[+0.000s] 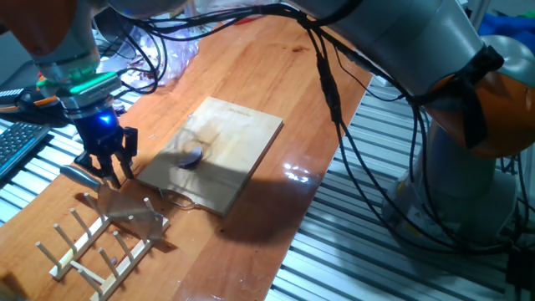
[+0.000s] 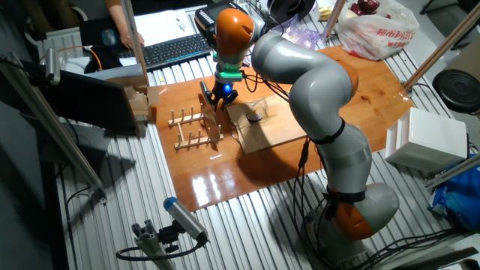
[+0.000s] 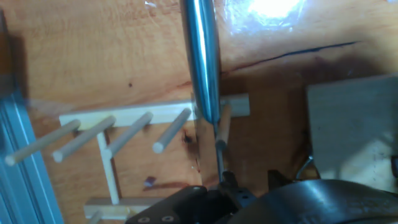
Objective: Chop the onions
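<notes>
A small purple onion piece lies near the middle of the pale wooden cutting board; it also shows in the other fixed view. A knife with a steel handle rests in the wooden peg rack, its blade leaning over the pegs. My gripper hangs just above where handle meets blade, left of the board, fingers apart and holding nothing. In the hand view the handle runs down from the top and the blade shows edge-on as a thin line.
A keyboard lies past the table's far edge. Clear plastic bags sit at the table's far end, and a white bag beyond it. Cables hang from the arm over the board. A tiny purple scrap lies by the rack.
</notes>
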